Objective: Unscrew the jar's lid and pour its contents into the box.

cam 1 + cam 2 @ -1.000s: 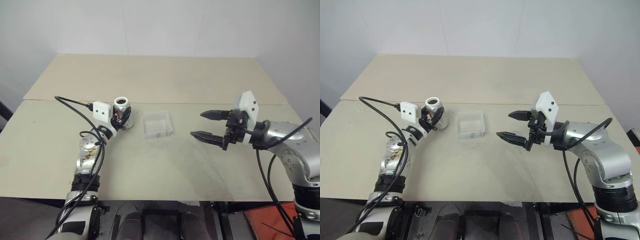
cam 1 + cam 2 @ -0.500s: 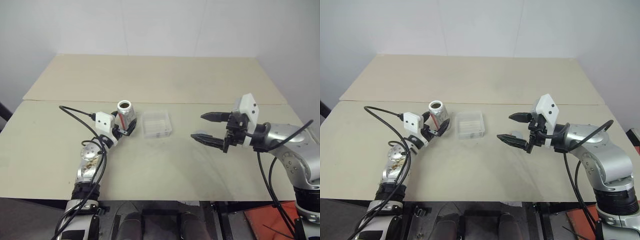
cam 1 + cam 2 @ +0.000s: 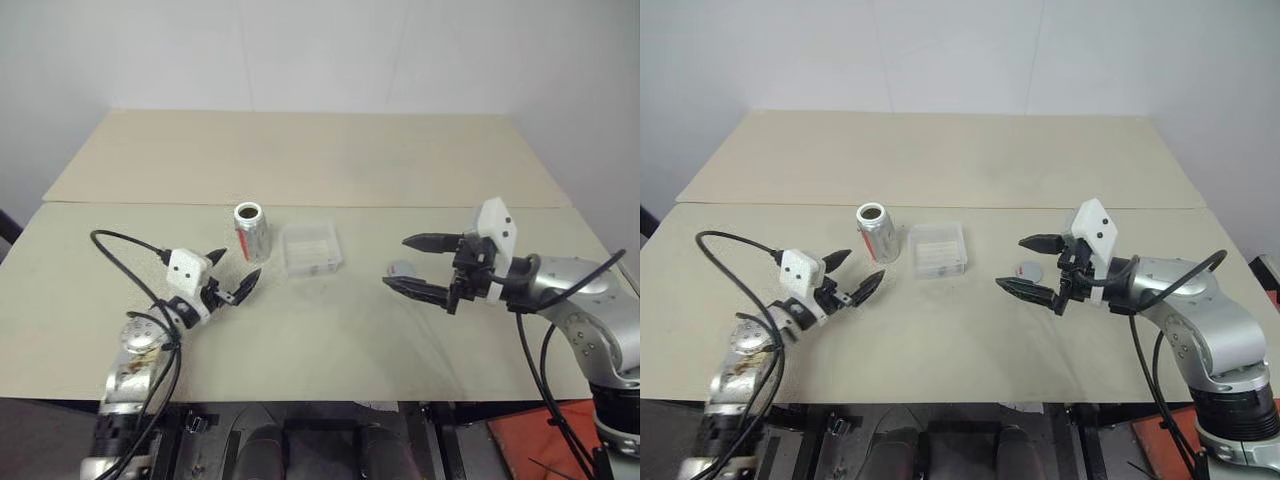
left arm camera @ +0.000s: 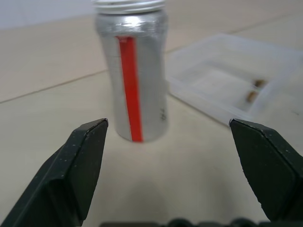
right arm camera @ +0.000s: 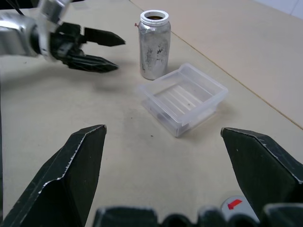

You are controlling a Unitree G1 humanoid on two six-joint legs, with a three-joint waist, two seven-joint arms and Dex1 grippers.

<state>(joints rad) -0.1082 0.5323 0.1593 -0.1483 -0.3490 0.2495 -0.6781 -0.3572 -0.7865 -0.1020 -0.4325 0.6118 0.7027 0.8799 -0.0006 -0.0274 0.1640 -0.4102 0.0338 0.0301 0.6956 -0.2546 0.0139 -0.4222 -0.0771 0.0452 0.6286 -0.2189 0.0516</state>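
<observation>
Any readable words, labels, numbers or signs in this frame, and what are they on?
No readable words, brand or numbers anywhere.
The jar: a plain red vertical stripe; beside it a few tiny dark marks, too small and blurred to read.
The lid: a small red arrow-shaped mark, no text.
The box: clear plastic, no marking visible.

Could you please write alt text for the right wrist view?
An open silvery jar stands upright beside a clear box on a beige table. The open left gripper sits apart from it, and the lid lies near the open right gripper.
</observation>
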